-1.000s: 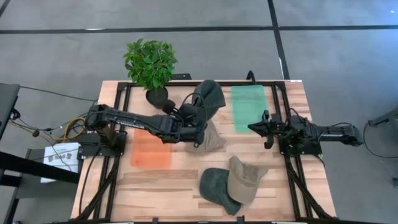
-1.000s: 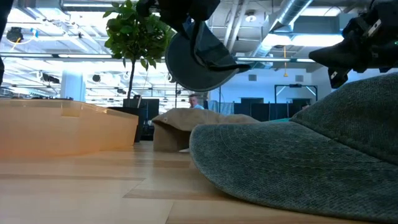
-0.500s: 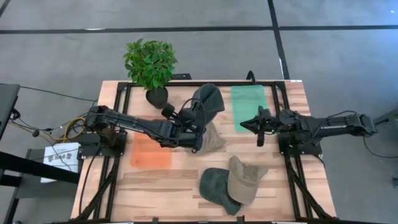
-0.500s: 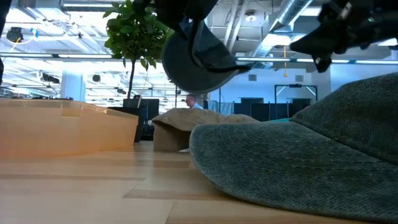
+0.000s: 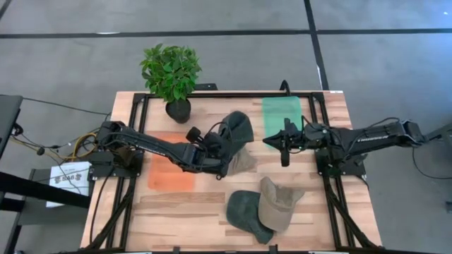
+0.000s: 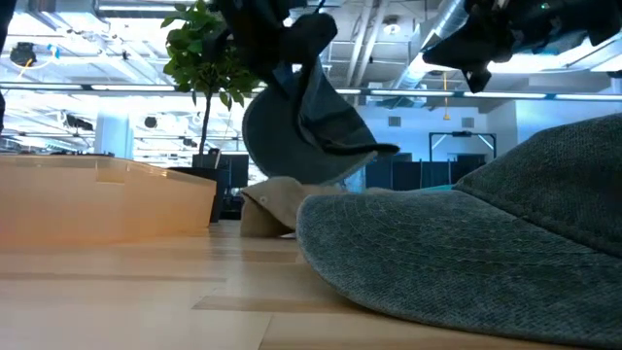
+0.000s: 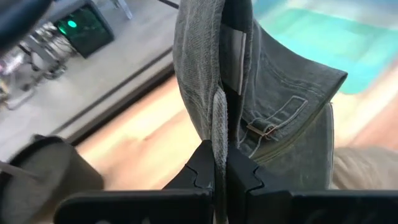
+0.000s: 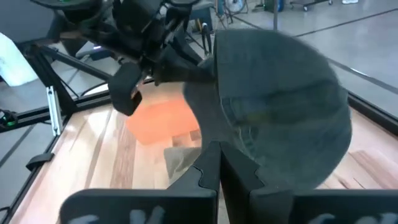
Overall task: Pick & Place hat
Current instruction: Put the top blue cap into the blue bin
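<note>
The left gripper is clenched on the folded edge of the grey denim hat, held clear above the table. It hangs limp from that pinch: soft, light cloth, best taken by a doubled edge. The right gripper, closed with nothing in it, hovers just beside the hat.

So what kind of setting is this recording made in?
Probably an open industrial lab or workshop: the slatted wooden table stands on a grey concrete floor marked with dark lines, and exposed silver ceiling ducts and strip lights show beyond it.
</note>
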Controlling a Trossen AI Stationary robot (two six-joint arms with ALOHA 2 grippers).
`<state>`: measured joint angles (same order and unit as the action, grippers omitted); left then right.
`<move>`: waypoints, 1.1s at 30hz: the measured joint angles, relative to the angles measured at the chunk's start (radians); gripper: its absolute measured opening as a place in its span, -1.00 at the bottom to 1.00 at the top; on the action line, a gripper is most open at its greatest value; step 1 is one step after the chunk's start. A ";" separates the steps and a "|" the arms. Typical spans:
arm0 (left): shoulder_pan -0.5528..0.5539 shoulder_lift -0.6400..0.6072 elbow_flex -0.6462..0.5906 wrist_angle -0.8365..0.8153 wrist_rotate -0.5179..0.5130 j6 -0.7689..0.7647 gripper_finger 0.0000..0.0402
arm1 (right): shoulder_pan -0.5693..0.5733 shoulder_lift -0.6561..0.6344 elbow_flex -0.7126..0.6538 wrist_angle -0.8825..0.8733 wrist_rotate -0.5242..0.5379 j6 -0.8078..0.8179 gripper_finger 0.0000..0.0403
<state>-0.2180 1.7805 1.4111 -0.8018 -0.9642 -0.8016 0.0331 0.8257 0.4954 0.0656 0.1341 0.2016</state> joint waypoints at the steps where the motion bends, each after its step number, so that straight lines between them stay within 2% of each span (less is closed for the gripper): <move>1: 0.000 -0.003 -0.011 0.023 0.015 0.012 -1.00 | 0.000 0.004 0.001 0.002 0.000 0.000 -1.00; 8: 0.020 -0.015 -0.085 0.308 0.123 0.160 -1.00 | 0.000 0.006 0.001 -0.002 0.000 0.000 -1.00; 16: 0.084 -0.015 -0.094 0.527 0.251 0.358 -1.00 | 0.000 0.005 0.001 -0.002 -0.004 0.001 -1.00; 22: 0.145 -0.042 -0.094 0.538 0.398 0.437 -1.00 | 0.000 0.005 0.001 -0.004 -0.030 0.001 -1.00; 29: 0.193 -0.142 -0.094 0.482 0.508 0.543 -1.00 | 0.030 0.004 0.001 -0.005 -0.038 0.000 -1.00; 33: 0.212 -0.225 -0.165 0.493 0.564 0.564 -1.00 | 0.047 -0.015 0.001 -0.003 -0.029 0.000 -1.00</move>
<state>-0.0059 1.5559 1.2463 -0.3087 -0.4004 -0.2376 0.0802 0.8103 0.4965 0.0628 0.1052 0.2020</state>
